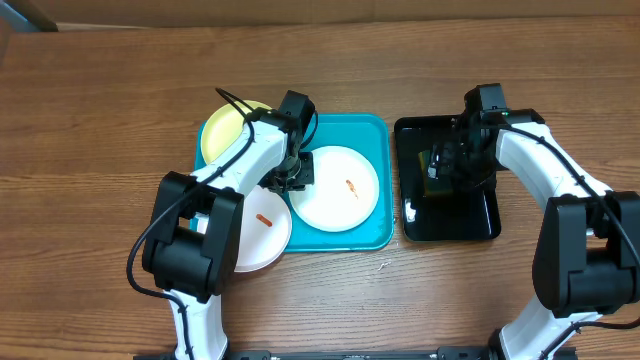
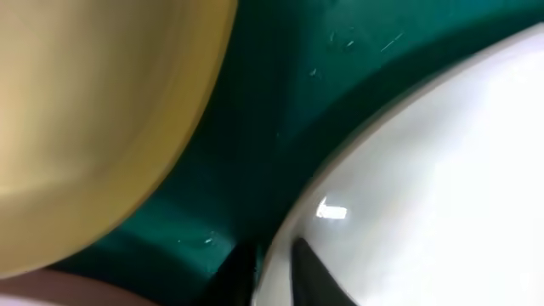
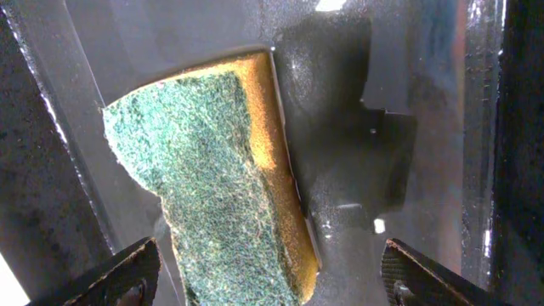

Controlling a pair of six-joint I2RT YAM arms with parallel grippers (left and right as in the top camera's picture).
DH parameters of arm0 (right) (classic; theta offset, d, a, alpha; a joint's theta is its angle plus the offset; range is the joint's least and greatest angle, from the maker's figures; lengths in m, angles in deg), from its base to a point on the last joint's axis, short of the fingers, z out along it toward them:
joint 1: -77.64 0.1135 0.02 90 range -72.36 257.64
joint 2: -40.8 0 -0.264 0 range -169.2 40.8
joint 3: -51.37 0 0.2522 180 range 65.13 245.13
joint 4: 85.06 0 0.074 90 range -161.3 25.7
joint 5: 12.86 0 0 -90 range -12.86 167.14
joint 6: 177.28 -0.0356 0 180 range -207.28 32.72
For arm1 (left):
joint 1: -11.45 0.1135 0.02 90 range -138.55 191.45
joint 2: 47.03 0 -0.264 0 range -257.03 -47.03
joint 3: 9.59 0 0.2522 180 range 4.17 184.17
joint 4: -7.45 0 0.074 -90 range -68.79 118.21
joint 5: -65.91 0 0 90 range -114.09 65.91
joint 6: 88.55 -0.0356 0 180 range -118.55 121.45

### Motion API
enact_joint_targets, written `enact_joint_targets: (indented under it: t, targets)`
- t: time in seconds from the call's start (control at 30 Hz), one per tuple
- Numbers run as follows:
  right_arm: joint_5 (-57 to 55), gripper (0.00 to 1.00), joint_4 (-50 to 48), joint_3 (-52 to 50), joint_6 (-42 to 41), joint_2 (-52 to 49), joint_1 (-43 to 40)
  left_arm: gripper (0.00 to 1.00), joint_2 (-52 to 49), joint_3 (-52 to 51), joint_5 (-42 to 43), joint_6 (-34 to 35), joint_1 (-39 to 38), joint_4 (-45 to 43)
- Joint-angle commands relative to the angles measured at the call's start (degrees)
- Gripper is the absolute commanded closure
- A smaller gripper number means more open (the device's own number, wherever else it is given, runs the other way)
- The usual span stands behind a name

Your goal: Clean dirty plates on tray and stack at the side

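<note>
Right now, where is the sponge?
In the overhead view the sponge lies in the black tray, right of the turquoise tray, directly under the open right gripper.

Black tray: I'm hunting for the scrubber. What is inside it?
A sponge, green scouring side up over a yellow layer, lies on the black tray's glossy floor. The right arm covers the tray's far part from overhead; anything under it is hidden.

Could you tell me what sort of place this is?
Probably a robotics lab bench staged for dishwashing: a wooden table, a turquoise tray with smeared plates, and a sponge in a black tray.
</note>
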State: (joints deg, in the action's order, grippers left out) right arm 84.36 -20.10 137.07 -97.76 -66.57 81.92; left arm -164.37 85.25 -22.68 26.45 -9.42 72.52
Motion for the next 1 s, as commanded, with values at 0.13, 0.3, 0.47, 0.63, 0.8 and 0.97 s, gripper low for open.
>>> enact_joint_targets:
  t: [0.13,0.3,0.47,0.63,0.8,0.97]
  targets:
    - [-0.1,0.21,0.2,-0.1,-0.3,0.6,0.3,0.96,-0.6,0.4,-0.4,0.3,0.7,-1.3]
    - [1.4,0.20,-0.4,-1.7,-0.7,0.6,0.6,0.88,-0.6,0.4,-0.4,0.3,0.7,-2.5]
    - [1.4,0.22,-4.0,-3.4,-0.7,0.6,0.7,0.83,-0.6,0.4,0.1,0.3,0.7,-3.1]
    - [1.9,0.41,-3.1,-3.4,-0.8,0.6,1.7,0.74,-0.6,0.4,0.1,0.3,0.7,-2.7]
    - [1.1,0.39,-1.4,-3.4,-1.6,0.6,3.8,0.71,-0.6,0.4,0.1,0.3,0.7,-2.7]
    - [-2.7,0.37,-1.6,-3.4,-1.8,0.6,4.2,0.70,-0.6,0.4,0.1,0.3,0.7,-2.2]
